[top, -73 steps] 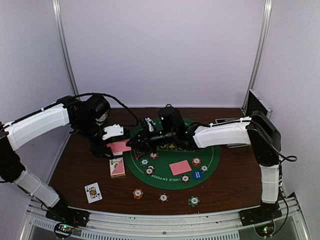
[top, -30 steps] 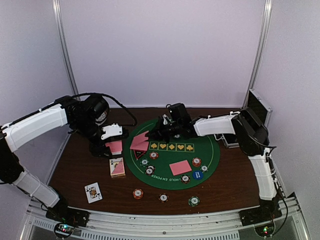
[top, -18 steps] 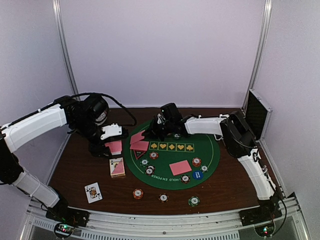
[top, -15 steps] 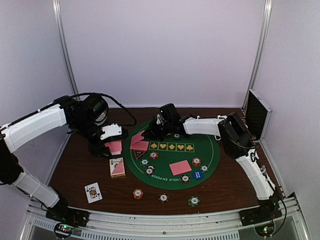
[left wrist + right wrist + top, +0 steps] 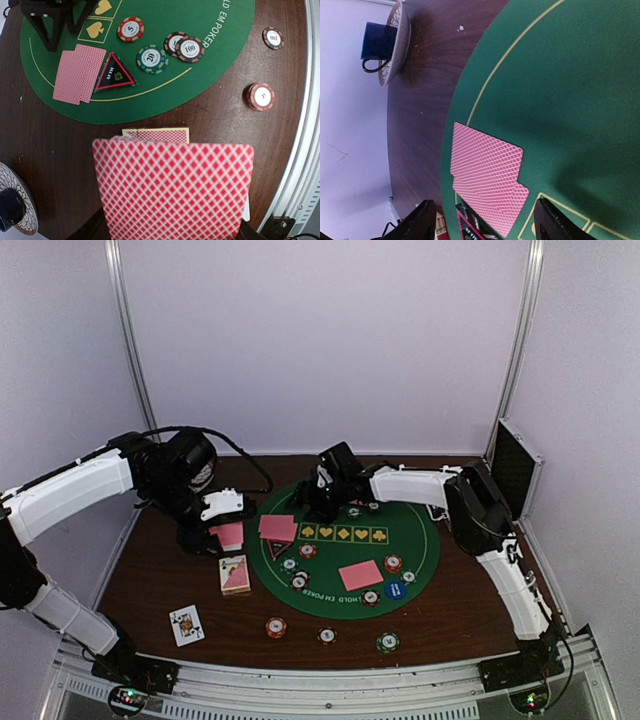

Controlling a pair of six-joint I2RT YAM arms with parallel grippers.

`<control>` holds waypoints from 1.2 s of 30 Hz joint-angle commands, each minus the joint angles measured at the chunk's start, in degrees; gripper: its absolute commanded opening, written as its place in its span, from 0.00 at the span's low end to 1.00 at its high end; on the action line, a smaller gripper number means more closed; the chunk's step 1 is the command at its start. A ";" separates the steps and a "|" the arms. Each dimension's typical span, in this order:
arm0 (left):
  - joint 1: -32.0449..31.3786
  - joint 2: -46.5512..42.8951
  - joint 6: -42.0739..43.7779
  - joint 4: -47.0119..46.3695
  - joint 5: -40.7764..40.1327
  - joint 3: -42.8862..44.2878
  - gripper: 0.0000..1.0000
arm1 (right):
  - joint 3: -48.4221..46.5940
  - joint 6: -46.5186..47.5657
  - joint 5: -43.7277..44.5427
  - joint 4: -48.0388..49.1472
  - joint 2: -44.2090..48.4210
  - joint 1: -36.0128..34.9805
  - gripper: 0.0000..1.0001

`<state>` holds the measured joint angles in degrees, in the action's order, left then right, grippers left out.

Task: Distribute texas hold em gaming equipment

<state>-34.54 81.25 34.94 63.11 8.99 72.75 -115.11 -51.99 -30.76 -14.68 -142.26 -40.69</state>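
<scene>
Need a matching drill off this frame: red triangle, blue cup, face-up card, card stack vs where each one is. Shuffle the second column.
Things
1. red triangle
2. dark blue cup
3. face-up card
4. card stack

Places
A. held in the left pincer
B. on the green mat, beside two face-down cards
C. on a patterned plate
D. alone on the bare table, near the front rail

Pairs: 1-B, 2-C, 3-D, 4-A
</scene>
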 commanded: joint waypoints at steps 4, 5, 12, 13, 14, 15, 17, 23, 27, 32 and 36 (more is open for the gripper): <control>0.18 -1.46 0.74 -0.31 1.07 -0.04 0.24 | 5.13 8.52 2.88 -3.49 13.45 -1.14 1.00; 0.18 -1.50 0.69 -0.35 1.03 -0.06 0.24 | 7.00 8.93 3.22 -3.06 15.12 -1.51 0.99; 0.18 -0.94 0.61 -0.35 1.38 0.43 0.24 | 30.58 -1.12 -0.86 20.70 27.88 -1.64 0.99; 0.18 -0.86 0.63 -0.43 1.41 0.52 0.24 | 34.57 -5.20 -1.90 26.86 28.87 -1.63 1.00; 0.18 -0.79 0.65 -0.55 1.40 0.61 0.24 | 39.03 -9.16 -2.66 36.25 29.70 -1.69 1.00; 0.18 -0.77 0.62 -0.69 1.41 0.63 0.24 | 43.33 -13.31 -2.11 44.40 30.57 -2.01 0.99; 0.18 -0.73 0.60 -0.88 1.52 0.71 0.24 | 47.99 -19.56 -1.83 53.12 31.05 -2.83 1.00; 0.18 -0.36 0.37 -1.05 1.62 0.81 0.24 | 45.35 -9.94 0.98 33.55 34.44 -9.52 1.00; 0.18 -0.10 0.35 -1.20 1.60 0.94 0.24 | 46.58 -11.56 -0.05 35.97 34.44 -11.93 1.00; 0.18 0.52 0.37 -1.63 1.81 1.42 0.24 | 44.85 -12.17 -1.12 36.95 32.49 -14.74 0.98; 0.18 1.23 0.14 -1.85 1.91 1.85 0.24 | 42.15 -12.87 -1.67 38.31 30.72 -16.35 0.97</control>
<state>-34.57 81.67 35.00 63.02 9.47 72.75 -69.23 -64.47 -31.92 20.88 -110.15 -55.77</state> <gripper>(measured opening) 0.657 0.974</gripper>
